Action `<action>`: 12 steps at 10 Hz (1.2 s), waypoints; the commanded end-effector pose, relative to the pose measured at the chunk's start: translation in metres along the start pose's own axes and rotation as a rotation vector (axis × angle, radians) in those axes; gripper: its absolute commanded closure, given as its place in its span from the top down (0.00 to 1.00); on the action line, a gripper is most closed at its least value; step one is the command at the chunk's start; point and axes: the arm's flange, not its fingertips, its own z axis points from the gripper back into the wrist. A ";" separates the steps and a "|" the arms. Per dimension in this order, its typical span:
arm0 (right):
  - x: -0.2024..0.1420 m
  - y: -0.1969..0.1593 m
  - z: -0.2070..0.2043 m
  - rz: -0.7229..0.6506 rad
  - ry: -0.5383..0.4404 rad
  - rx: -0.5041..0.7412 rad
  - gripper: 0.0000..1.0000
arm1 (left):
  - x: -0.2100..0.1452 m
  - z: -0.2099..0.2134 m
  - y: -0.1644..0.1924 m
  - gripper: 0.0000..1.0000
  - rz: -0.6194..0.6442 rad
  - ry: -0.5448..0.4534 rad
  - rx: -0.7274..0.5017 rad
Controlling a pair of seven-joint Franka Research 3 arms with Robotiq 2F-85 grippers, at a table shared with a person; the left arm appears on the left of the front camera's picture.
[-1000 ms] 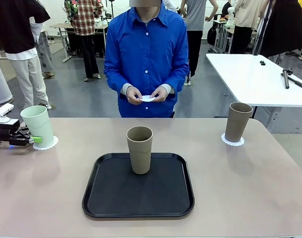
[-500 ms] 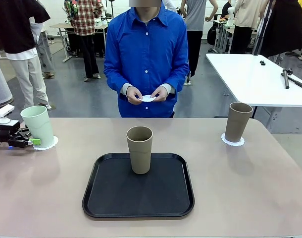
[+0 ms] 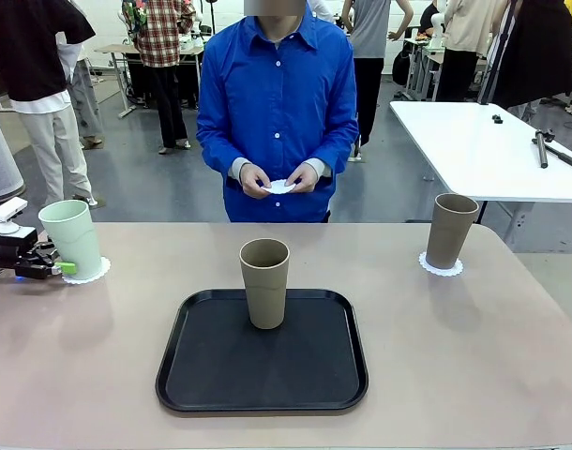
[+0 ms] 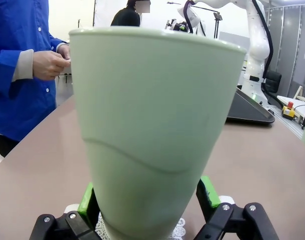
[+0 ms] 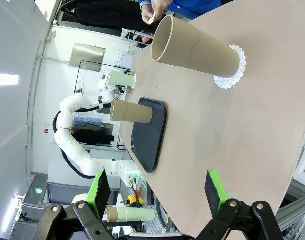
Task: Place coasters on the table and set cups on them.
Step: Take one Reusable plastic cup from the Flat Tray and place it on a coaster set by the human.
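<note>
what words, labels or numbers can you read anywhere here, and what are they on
No text can be read anywhere.
Green cup, brown cup on the tray, second brown cup on its doily: plain, no print.
Small green wall sign in the right wrist view: too small to read.

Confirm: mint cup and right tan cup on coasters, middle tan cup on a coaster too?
Wrong on the last: front view shows the middle tan cup standing on the black tray, not on a coaster. The rest holds.
</note>
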 end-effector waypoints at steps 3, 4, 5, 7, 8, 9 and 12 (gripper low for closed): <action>0.000 0.000 0.000 -0.002 0.002 -0.005 1.00 | 0.003 0.005 0.000 1.00 -0.002 0.040 -0.028; 0.000 0.000 0.000 -0.002 0.002 -0.005 1.00 | 0.003 0.007 -0.001 1.00 -0.004 0.045 -0.027; 0.000 0.000 0.000 -0.002 0.002 -0.005 1.00 | 0.004 0.009 0.000 1.00 -0.004 0.046 -0.020; 0.000 0.000 0.000 -0.002 0.002 -0.005 1.00 | 0.005 0.013 0.002 1.00 -0.005 0.049 -0.006; 0.000 0.000 0.000 -0.002 0.002 -0.005 1.00 | 0.006 0.015 0.003 1.00 -0.004 0.050 -0.003; 0.000 0.000 0.000 -0.002 0.002 -0.005 1.00 | 0.006 0.018 0.003 1.00 -0.003 0.051 0.000; 0.000 0.000 0.000 -0.002 0.002 -0.005 1.00 | 0.009 0.022 0.003 1.00 0.004 0.059 -0.005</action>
